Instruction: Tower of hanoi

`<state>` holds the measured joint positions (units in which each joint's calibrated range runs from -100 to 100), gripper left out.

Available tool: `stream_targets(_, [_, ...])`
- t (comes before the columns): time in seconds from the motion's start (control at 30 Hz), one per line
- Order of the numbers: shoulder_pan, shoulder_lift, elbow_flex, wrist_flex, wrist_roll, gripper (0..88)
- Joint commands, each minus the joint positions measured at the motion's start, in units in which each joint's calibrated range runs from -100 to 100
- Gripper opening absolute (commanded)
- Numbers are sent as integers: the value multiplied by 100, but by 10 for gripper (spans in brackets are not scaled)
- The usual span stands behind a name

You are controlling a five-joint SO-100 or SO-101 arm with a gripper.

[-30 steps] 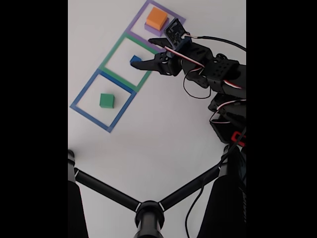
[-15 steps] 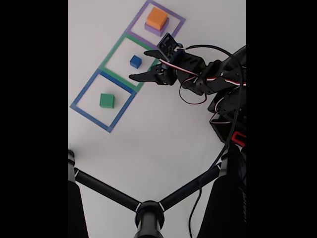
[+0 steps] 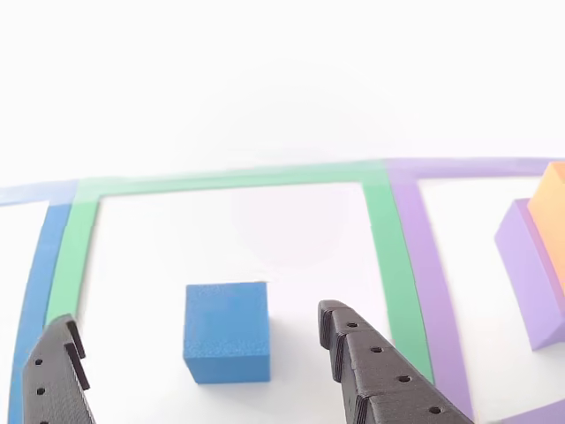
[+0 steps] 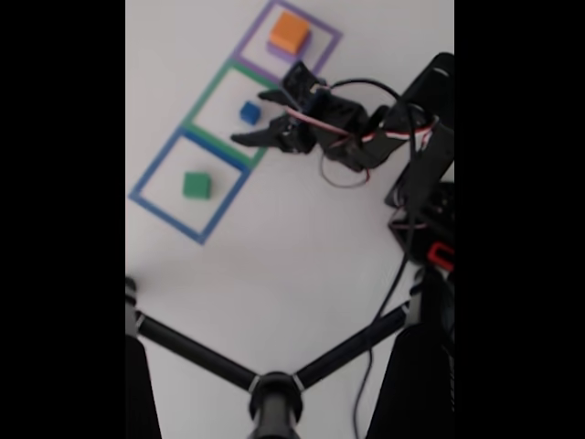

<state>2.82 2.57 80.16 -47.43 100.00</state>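
Note:
A small blue cube point(image 3: 227, 331) lies inside the green tape square point(image 3: 381, 256), in the near half of the other view. My gripper point(image 3: 196, 316) is open, one black finger on each side of the cube, with a gap to both. In the fixed view the gripper point(image 4: 251, 117) reaches in from the right around the blue cube point(image 4: 249, 112). An orange block point(image 4: 290, 32) rests on a purple block point(image 4: 278, 52) in the purple tape square point(image 4: 327, 33). A green cube point(image 4: 196, 185) sits in the blue tape square point(image 4: 149, 176).
The three tape squares run diagonally across a white table. A black three-legged stand point(image 4: 274, 389) spans the bottom of the fixed view. The arm's base and cables point(image 4: 425, 219) are at the right edge.
The gripper swung down from beside the purple square to the blue cube, and its fingers now straddle the cube. The blocks have not moved.

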Motion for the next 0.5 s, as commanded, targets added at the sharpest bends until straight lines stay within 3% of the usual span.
stream_targets(0.0, [130,13,-143,-164,0,292])
stream_targets(0.47, [-139,586,-361,-552,0,273])
